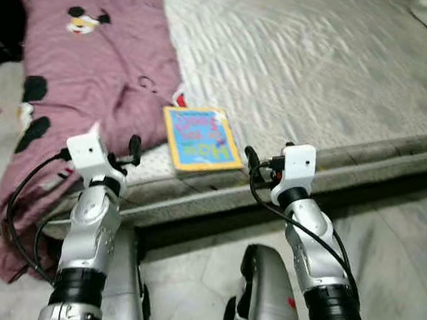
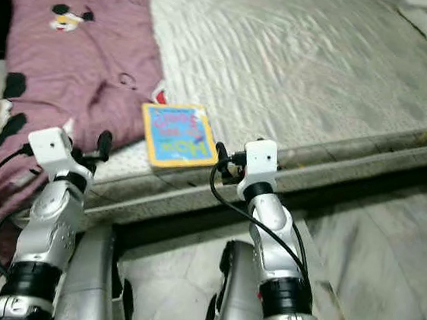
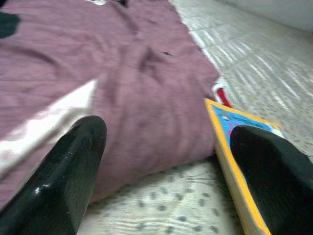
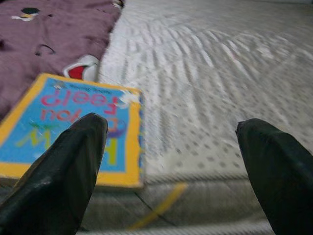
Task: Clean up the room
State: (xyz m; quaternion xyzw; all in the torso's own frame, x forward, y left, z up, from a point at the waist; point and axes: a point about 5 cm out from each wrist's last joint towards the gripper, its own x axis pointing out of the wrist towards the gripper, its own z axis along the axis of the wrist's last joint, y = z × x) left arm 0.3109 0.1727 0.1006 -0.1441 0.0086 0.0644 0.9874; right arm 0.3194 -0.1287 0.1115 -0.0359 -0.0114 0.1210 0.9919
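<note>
We are holding both grippers spread wide at the mattress (image 1: 337, 74) edge. The book (image 1: 199, 138) is lying flat between them, just ahead: beside the left gripper (image 3: 166, 171), ahead-left of the right gripper (image 4: 171, 161). The purple blanket (image 1: 94, 63) is touching the book's left side.

Two silver metal arms, each jointed with a black ring band near the elbow, end in a white boxy wrist block. A black cable loops loosely from each block down along the arm. The left gripper (image 3: 166, 181) and the right gripper (image 4: 171, 171) each have two thick, matte black fingers with rounded tips. Silver rounded leg shells show below
</note>
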